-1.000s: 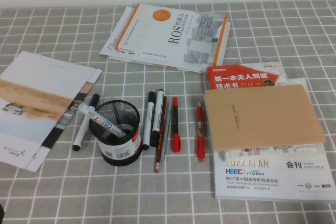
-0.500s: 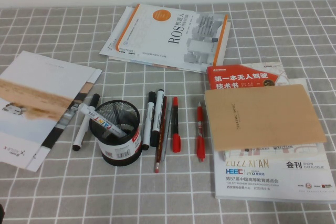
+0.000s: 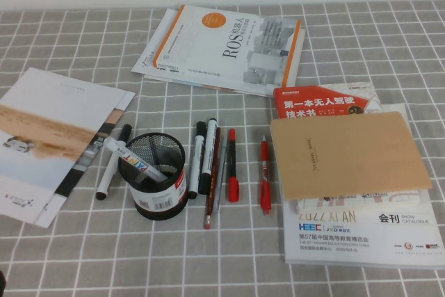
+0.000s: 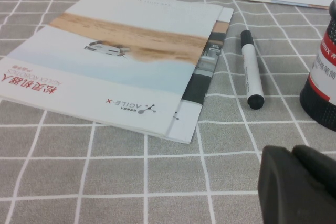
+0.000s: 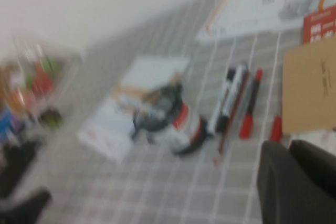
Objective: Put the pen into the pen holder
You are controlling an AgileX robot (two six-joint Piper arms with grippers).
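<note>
While the pen lies flat on the cloth at 3 o'clock from the pen holder, past the white markers, the left gripper hangs low near the booklet and the right gripper is high near the brown notebook, with both grippers closed.

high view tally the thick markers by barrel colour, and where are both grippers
white-barrelled markers: 4, one inside the pen holder
black-barrelled pen with red cap: 1
total: 5
left gripper: low over the cloth by the brochure
right gripper: raised near the brown notebook
</note>
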